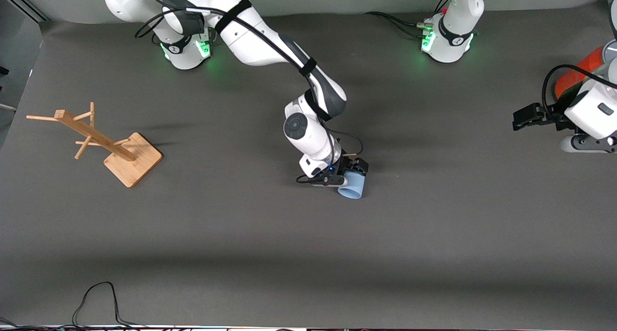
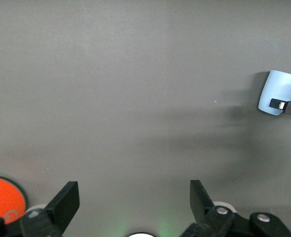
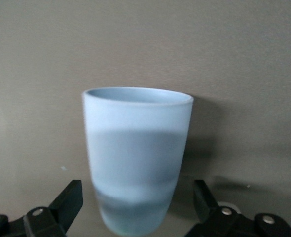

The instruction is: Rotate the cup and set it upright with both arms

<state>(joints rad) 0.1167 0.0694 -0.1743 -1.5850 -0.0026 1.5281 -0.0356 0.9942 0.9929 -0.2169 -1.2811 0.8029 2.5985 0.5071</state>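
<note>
The pale-blue cup (image 1: 352,187) lies on its side near the middle of the table, with its rim toward the front camera. My right gripper (image 1: 351,176) is down at the cup with its fingers on either side of the base end. In the right wrist view the cup (image 3: 135,158) fills the space between the fingers (image 3: 69,200), with a gap showing on each side, so the right gripper (image 3: 138,197) is open. My left gripper (image 1: 519,120) waits open and empty over the left arm's end of the table. The left wrist view shows the left gripper (image 2: 133,190) open and the cup (image 2: 279,89) some way off.
A wooden peg rack (image 1: 103,145) stands toward the right arm's end of the table. A large orange-red cylinder (image 1: 573,75) stands by the left arm's wrist and also shows in the left wrist view (image 2: 2,197). A black cable (image 1: 96,302) lies at the table's front edge.
</note>
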